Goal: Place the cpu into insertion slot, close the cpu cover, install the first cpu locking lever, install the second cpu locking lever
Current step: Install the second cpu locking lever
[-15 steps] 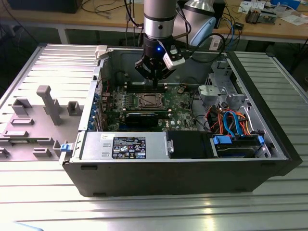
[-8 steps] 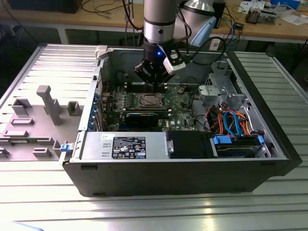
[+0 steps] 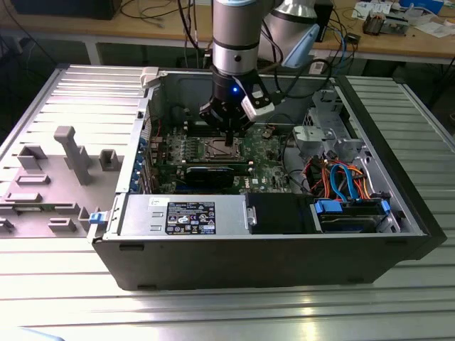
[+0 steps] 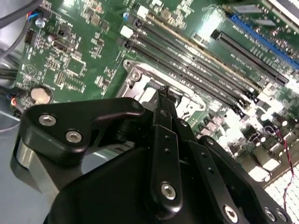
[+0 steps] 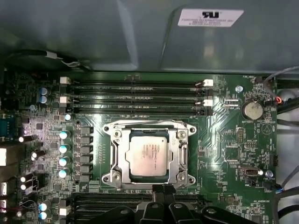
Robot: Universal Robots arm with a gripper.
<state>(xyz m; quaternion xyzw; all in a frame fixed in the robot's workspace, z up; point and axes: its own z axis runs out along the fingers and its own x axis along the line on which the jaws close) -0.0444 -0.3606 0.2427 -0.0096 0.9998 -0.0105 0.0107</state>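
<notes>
End effector fills the near field in the second wrist view: black linkage, fingers pressed together to a narrow tip with nothing between them. The tip sits at the edge of the slot, touching or just above the metal frame; I cannot tell which.

In the first wrist view the cpu lies flat and square inside the slot, silver top up. I judge step one done.

The cover looks folded down around the chip, the chip showing through its window. So step two reads as done too, though I cannot confirm the plate is fully seated.

Levers: thin steel rods run along the frame edges, but I cannot tell from these views whether either is hooked under its catch. The end effector rests at the frame side facing the camera, so I judge the work to be at the lever stage, neither lever confirmed locked.

Exterior view: arm reaches down into the open case, which lies on its side on the ribbed worktop. The end effector is right over the slot. A grey fixture stands well apart toward the exterior view's left.
</notes>
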